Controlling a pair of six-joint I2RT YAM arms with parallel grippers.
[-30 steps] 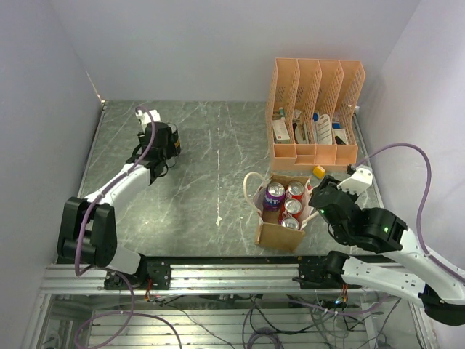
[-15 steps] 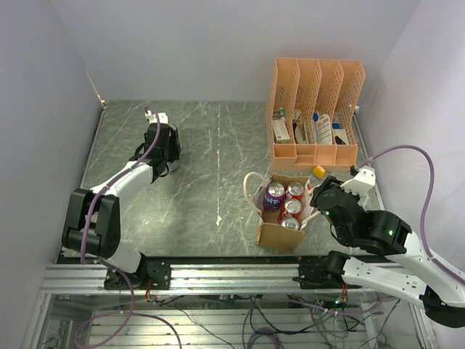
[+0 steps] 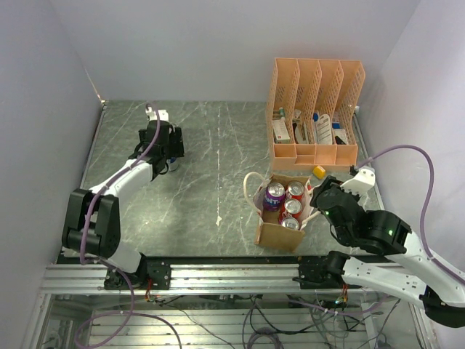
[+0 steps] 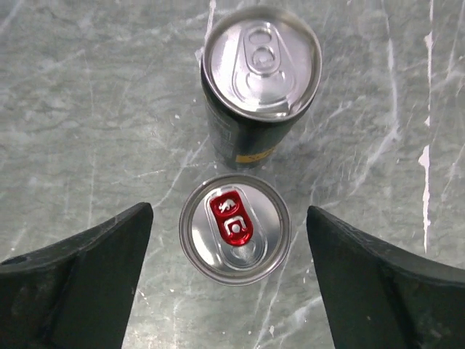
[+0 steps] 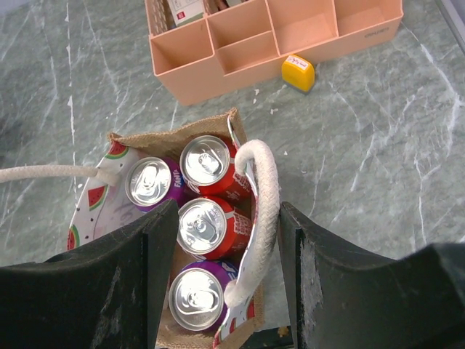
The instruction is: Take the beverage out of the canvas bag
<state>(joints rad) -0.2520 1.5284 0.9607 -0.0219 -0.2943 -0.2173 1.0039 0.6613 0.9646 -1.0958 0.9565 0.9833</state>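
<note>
The canvas bag stands at the near right with its white rope handles hanging loose. Several beverage cans stand upright in it: purple ones and red ones. My right gripper hovers above the bag's right side. It is open, and below its jaws lie a red can and a rope handle. Far left, my left gripper is wide open around a silver-topped can with a red tab, which stands on the table. A dark can stands just beyond it.
A peach perforated file organizer holding small packets stands behind the bag. A small yellow object lies between the two. Grey walls close in the left, back and right sides of the marble-patterned table.
My left gripper has opened and let go of the red-tab can, which now stands free beside the dark can. The right gripper has barely moved.
</note>
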